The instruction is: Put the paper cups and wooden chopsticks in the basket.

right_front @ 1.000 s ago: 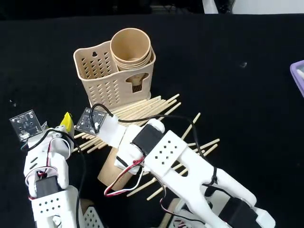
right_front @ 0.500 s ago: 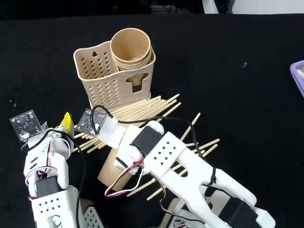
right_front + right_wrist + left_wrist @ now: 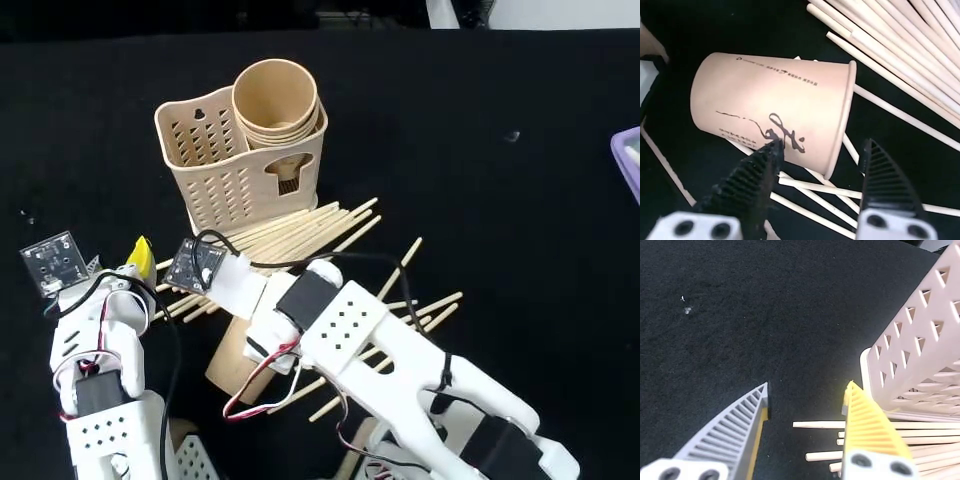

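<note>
A beige slotted basket [image 3: 215,165] stands at the back left with a stack of paper cups [image 3: 276,98] in its right half. Wooden chopsticks [image 3: 310,230] lie scattered in front of it. One paper cup [image 3: 775,117] lies on its side on some chopsticks [image 3: 900,55]; my right gripper [image 3: 822,146] hangs open just above it, one finger over its wall and the other past its rim. In the high view this cup [image 3: 230,368] peeks out under the right arm [image 3: 340,320]. My left gripper [image 3: 807,390] is open and empty over bare cloth, beside the basket [image 3: 920,355] and chopstick ends [image 3: 875,441].
The black cloth table [image 3: 500,220] has free room at the right and back. A purple container [image 3: 628,155] sits at the right edge. The left arm [image 3: 100,350] stands at the front left, close beside the right arm.
The right arm's wrist has shifted slightly toward the front, closer to the lying cup. The left arm has not moved.
</note>
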Motion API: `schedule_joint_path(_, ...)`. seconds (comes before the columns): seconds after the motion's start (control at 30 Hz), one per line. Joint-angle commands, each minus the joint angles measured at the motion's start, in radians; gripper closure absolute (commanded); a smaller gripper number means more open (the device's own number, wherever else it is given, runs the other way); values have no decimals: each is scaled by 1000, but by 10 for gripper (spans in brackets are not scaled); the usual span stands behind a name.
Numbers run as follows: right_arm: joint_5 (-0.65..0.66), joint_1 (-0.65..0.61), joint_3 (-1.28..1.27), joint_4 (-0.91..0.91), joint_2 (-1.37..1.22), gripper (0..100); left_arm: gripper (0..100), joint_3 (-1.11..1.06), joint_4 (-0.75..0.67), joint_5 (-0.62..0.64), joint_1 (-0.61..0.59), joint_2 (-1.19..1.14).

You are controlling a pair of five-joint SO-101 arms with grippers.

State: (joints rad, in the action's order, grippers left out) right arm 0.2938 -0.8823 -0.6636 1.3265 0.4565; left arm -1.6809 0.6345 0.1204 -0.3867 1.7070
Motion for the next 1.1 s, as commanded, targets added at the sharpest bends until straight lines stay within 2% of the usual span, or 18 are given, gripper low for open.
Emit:
schedule_joint_path(0.0,-12,-15,12,-14,-1,766,762,-24,3,-9,-7,11)
schedule_joint_path(0.23,-11,-14,19,-8,8,986,762,-24,3,-9,-8,11)
schedule_joint_path(0.37,17,-11,93,64,8,988,762,-24,3,-9,-8,11)
schedule_joint_path(0.53,91,2,269,238,8,988,762,-24,3,-9,-8,11)
schedule_joint_path(0.7,141,149,427,374,1,988,762,-24,3,-9,-8,11)
schedule_joint_path(0.87,146,249,426,353,-1,988,762,-24,3,-9,-8,11)
schedule_joint_path(1.07,141,219,232,172,-1,987,762,-24,3,-9,-8,11)
